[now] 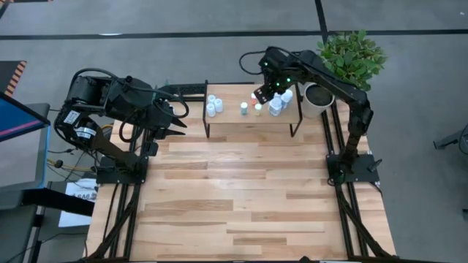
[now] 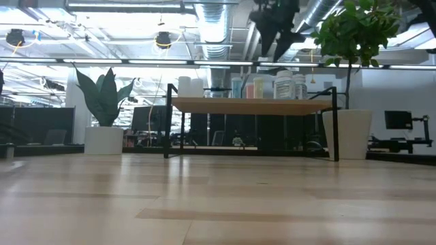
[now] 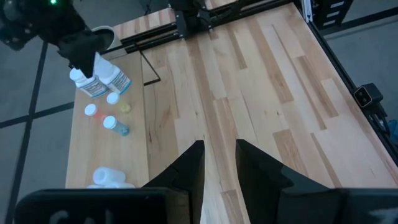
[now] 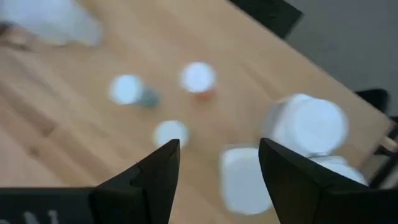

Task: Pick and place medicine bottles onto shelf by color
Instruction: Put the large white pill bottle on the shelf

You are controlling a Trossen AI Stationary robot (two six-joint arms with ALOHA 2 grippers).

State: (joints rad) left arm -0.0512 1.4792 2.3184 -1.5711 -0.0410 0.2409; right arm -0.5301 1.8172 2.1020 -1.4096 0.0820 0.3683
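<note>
From above, the shelf sits at the worktop's far edge, bare boards before it. Nine medicine bottles stand there: three left, three small middle, three chunky right. The right hand, fingers apart, hovers above them. The left hand, fingers slightly apart, waits left of the shelf.
</note>
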